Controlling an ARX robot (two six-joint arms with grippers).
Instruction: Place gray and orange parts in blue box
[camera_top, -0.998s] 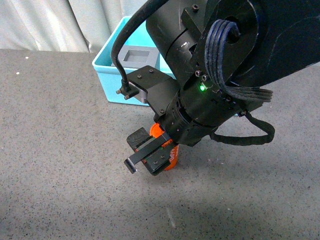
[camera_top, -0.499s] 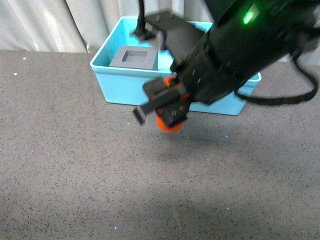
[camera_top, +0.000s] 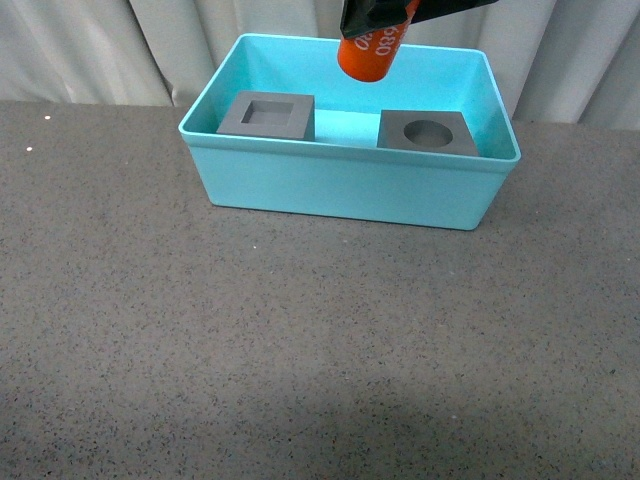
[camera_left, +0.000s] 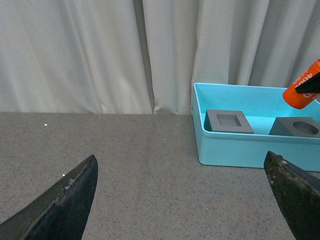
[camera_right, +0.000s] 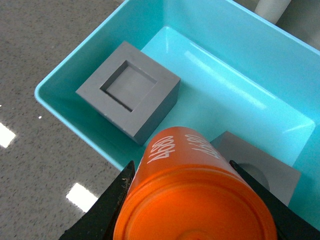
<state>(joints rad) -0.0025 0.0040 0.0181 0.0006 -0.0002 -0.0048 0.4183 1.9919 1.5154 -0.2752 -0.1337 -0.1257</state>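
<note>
The blue box (camera_top: 340, 190) stands at the back of the dark table. Inside it sit two gray cubes: one with a square recess (camera_top: 267, 115) at the left and one with a round recess (camera_top: 428, 133) at the right. My right gripper (camera_top: 380, 22) is shut on the orange cylinder (camera_top: 375, 50) with white digits, which hangs tilted above the middle of the box, between the two cubes. The right wrist view shows the orange cylinder (camera_right: 195, 190) clamped between both jaws, over the box floor (camera_right: 240, 60). My left gripper (camera_left: 180, 156) is open and high over the table, left of the blue box (camera_left: 240, 150).
Pale curtains (camera_top: 100, 50) hang close behind the box. The speckled dark tabletop (camera_top: 300, 350) stretches in front of and to the left of the box.
My right gripper lifted the orange cylinder off the table and carried it up and back, to above the box. The arm no longer blocks the front view.
</note>
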